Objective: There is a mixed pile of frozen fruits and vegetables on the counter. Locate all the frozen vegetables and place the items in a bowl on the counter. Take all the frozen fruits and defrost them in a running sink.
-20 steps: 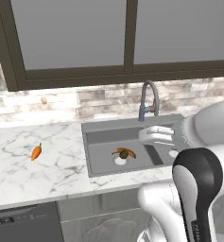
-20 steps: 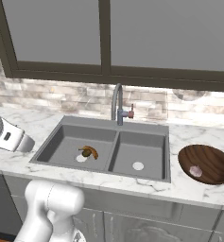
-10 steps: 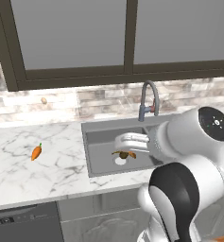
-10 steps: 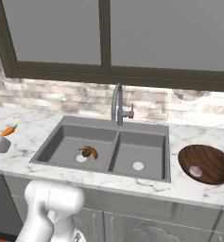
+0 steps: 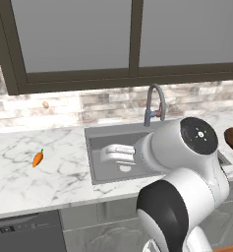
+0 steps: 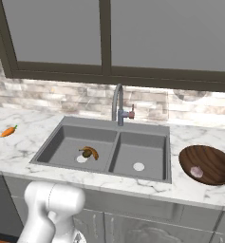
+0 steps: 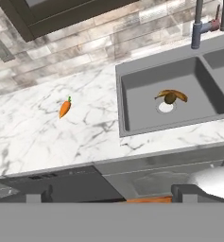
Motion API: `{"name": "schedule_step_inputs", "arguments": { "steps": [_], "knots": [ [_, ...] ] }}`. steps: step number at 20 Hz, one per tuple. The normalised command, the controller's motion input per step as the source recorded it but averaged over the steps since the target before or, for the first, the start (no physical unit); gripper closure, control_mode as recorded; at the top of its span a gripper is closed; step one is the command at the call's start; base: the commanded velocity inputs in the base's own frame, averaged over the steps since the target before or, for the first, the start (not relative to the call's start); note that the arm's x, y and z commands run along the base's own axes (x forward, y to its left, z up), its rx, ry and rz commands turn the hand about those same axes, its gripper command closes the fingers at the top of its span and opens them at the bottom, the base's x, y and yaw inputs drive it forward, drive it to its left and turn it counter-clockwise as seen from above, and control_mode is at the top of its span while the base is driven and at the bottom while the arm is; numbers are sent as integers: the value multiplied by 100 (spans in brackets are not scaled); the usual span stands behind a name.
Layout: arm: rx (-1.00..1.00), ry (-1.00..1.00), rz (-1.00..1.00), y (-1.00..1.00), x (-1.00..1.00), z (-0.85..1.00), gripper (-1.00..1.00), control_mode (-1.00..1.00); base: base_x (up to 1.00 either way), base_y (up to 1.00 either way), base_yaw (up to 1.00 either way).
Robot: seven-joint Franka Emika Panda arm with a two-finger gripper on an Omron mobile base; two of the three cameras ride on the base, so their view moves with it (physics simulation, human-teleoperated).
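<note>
The orange carrot [image 5: 37, 158] [image 6: 8, 131] [image 7: 64, 108] lies alone on the white marble counter [image 5: 19, 182] left of the sink [image 6: 61, 142]. In the left basin the banana [image 6: 90, 150] [image 7: 173, 94] curves around the kiwi [image 6: 87, 154] [image 7: 170, 99], beside the drain. The wooden bowl [image 6: 213, 161] stands on the counter right of the sink, with the pinkish bulb [image 6: 196, 172] inside. My gripper [image 5: 109, 153] [image 7: 112, 194] hangs in front of the counter, short of the sink, open, nothing between its fingertips [image 7: 40, 194]. My arm hides the basin's contents in the left base view.
A grey gooseneck tap [image 6: 117, 104] [image 5: 155, 106] rises behind the sink's divider. Stone backsplash and dark-framed windows back the counter. A dark dishwasher front [image 5: 24, 236] sits under the counter left of the sink.
My arm has swung left, carrying the hand leftward in front of the counter. The food and bowl have not moved.
</note>
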Motion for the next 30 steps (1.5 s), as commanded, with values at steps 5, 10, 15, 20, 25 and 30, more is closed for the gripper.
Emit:
{"name": "schedule_step_inputs", "arguments": {
  "steps": [5,10,15,20,25,30],
  "knots": [
    [1,3,2,17,24,-42,-100,-100,0,0,0],
    [0,2,5,7,24,-29,-100,-100,0,0,0],
    [0,0,2,11,6,3,-100,-100,0,0,0],
    [0,0,0,36,9,1,-100,-100,0,0,0],
    [-1,0,0,37,0,6,-100,-100,0,0,0],
    [-2,-8,4,33,2,0,-100,-100,0,0,0]
  ]
}}
